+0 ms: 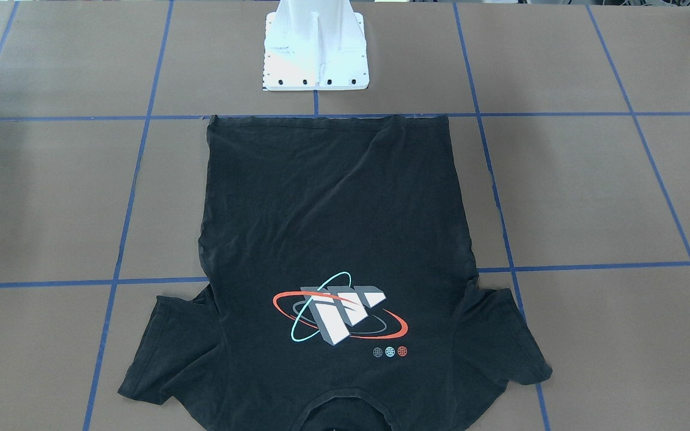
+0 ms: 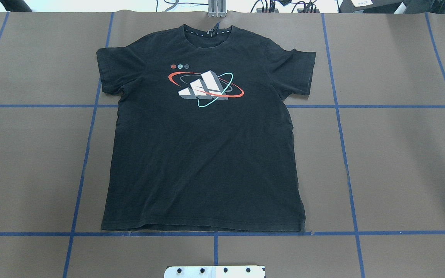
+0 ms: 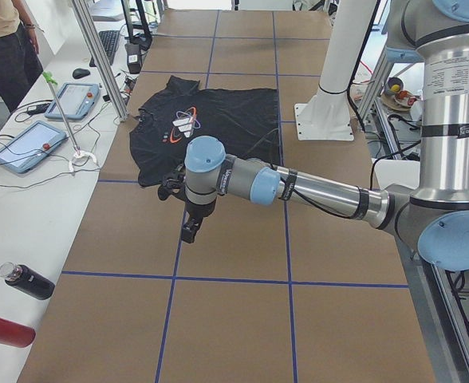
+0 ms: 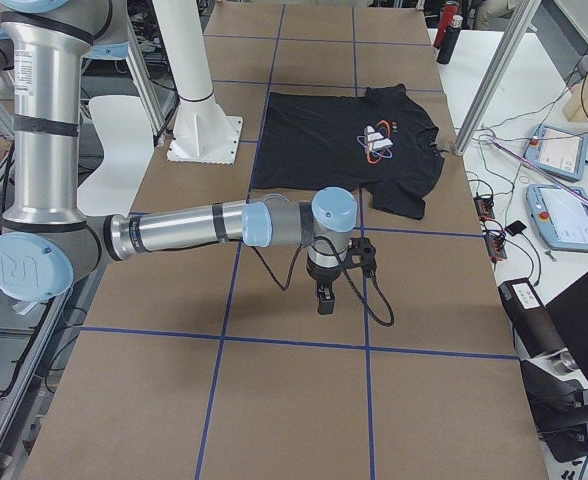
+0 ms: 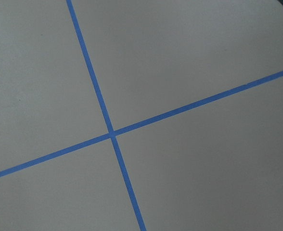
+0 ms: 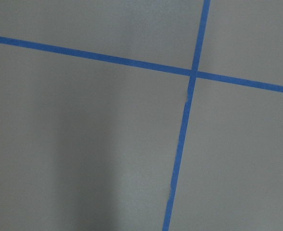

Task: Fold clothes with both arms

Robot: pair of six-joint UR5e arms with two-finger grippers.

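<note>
The black short-sleeved T-shirt [image 2: 203,162] lies flat and print-up in the middle of the brown paper-covered counter with blue tape lines [image 2: 400,154]. Its hem is near the white mounting pedestal [image 1: 315,54] and its collar is at the far edge.

The main risk is probably an uneven fold. Both arms start well apart from the cloth, so if they reach and lift at different moments or heights, the shirt could be dragged askew. The body shows soft creases and the sleeves are rumpled, so a pinch might take only the top layer, or bunch the cloth rather than carry a clean edge over. The loose black cable [image 4: 374,300] looping below the right wrist could also catch fabric on a low pass.

The grey-silver left arm [image 3: 314,190] stretches its forearm roughly level over the counter, wrist bent down, with the left tool [image 3: 188,232] pointing at bare paper to the shirt's left. The right arm [image 4: 184,230] mirrors this on the other side, with the right tool [image 4: 324,299] also aimed down. Both wrist cameras show only paper and crossing tape. Whether either tool is spread or closed, I cannot tell; neither holds anything.
</note>
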